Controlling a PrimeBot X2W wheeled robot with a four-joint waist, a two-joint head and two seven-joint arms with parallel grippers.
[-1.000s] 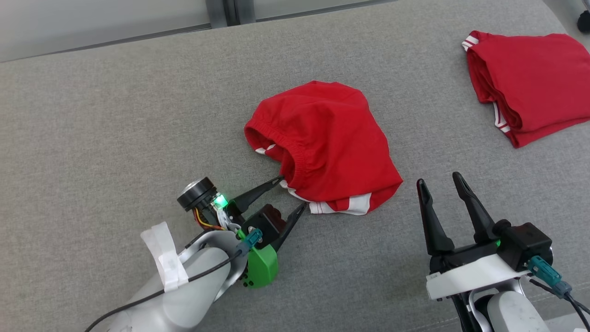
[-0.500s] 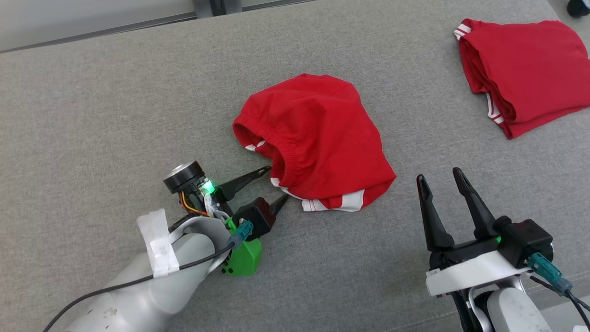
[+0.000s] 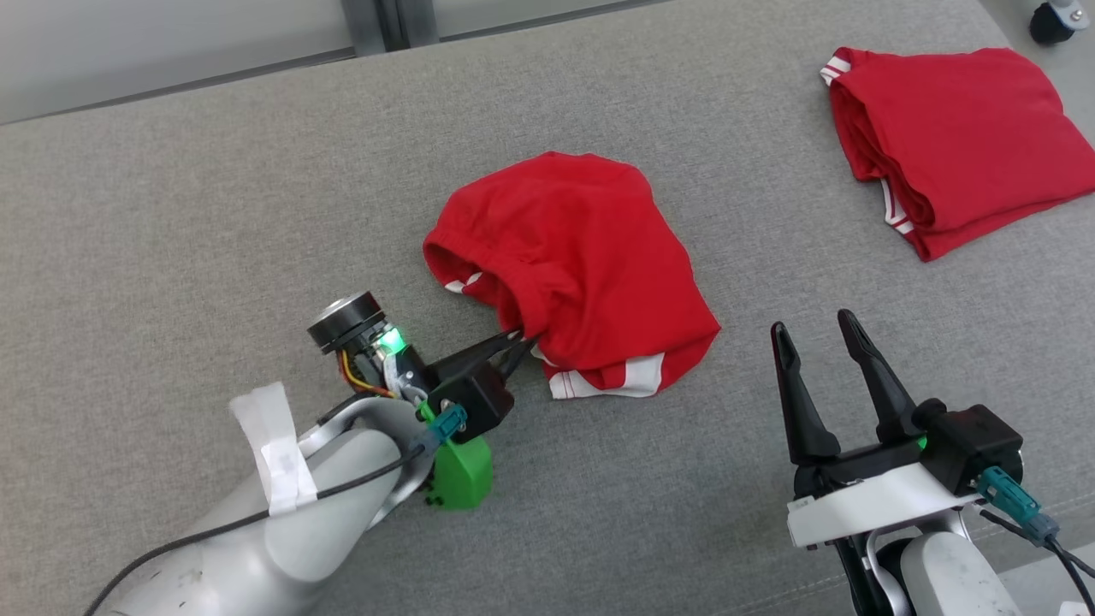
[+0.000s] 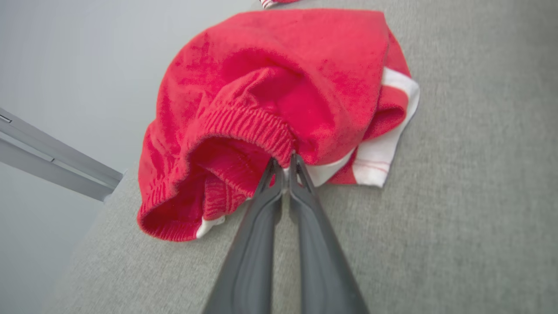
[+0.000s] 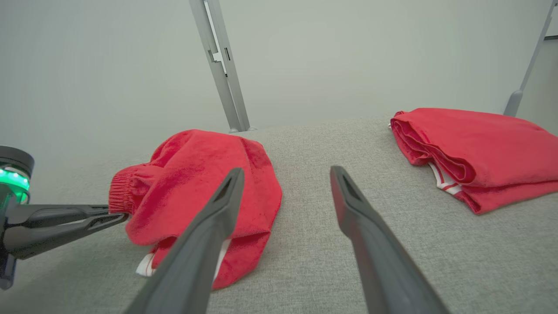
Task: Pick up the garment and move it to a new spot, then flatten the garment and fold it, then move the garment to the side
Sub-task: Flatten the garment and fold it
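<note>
At the elastic waistband (image 4: 248, 126) of the garment (image 3: 590, 248), the left gripper (image 3: 519, 340) pinches soft, light cloth likely to sag; the right gripper (image 3: 811, 323) gapes nearby.

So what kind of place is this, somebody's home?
Likely a test room, not a home: a bare grey padded surface, a plain wall with a metal post, crumpled red shorts and a folded pair.

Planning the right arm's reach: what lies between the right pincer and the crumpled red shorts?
That stretch is bare grey upholstery, seen in the head view: the open right pincer stands apart from the crumpled red shorts.
</note>
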